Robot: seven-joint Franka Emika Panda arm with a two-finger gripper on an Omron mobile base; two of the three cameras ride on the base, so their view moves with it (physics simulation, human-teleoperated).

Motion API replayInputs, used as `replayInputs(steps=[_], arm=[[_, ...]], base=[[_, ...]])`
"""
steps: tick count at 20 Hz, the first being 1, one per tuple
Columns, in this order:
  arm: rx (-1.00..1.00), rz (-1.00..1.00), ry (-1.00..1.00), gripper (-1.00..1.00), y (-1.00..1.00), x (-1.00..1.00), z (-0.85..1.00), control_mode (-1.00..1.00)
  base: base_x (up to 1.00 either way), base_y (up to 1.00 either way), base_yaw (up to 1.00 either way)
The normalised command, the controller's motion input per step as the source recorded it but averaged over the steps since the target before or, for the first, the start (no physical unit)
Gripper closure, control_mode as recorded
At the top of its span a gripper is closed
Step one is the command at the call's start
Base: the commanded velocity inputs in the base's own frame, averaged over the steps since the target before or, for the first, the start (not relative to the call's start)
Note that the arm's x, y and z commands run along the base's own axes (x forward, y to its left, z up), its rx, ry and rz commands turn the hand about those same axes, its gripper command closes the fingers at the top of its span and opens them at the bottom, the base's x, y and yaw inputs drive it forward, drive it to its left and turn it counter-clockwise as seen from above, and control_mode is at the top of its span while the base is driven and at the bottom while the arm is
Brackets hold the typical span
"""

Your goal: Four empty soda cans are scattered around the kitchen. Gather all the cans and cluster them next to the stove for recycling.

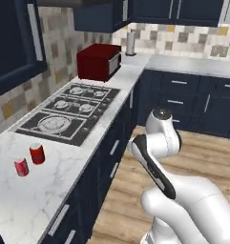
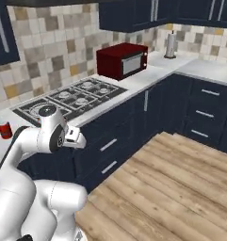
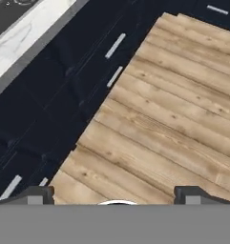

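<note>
Beside the stove [image 1: 68, 112], at its 7 o'clock on the marble surface [image 1: 35, 200], two red soda cans [image 1: 36, 153] stand close together, already clustered. Gripper [image 3: 116, 193] spread wide, empty, aimed down at the wood floor [image 3: 173, 109] by the navy drawers [image 3: 64, 90]; likely between pickups.

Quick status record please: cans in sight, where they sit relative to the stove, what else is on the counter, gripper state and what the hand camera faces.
cans in sight: two red soda cans, upright
can position: on the marble counter, just beside the stove, close together, apart
other counter items: red microwave, paper towel roll
gripper: gripper open, empty
hand camera faces: wood floor and navy cabinets
</note>
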Motion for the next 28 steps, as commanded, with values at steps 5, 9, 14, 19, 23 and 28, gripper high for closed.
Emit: replayInputs(steps=[5, 9, 14, 19, 23, 28], arm=[[0.00, 0.00, 0.00, -1.00, 0.00, 0.00, 0.00, 1.00], [0.00, 0.00, 0.00, -1.00, 0.00, 0.00, 0.00, 1.00], [0.00, 0.00, 0.00, -1.00, 0.00, 0.00, 0.00, 1.00], [0.00, 0.00, 0.00, -1.00, 0.00, 0.00, 0.00, 1.00], [0.00, 0.00, 0.00, -1.00, 0.00, 0.00, 0.00, 1.00], [0.00, 0.00, 0.00, -1.00, 0.00, 0.00, 0.00, 1.00]], base=[[0.00, 0.11, -0.92], [0.00, 0.11, -0.93], [0.00, 0.11, -0.93], [0.00, 0.10, -0.94], [0.00, 0.09, -0.97], [0.08, 0.21, -0.79]])
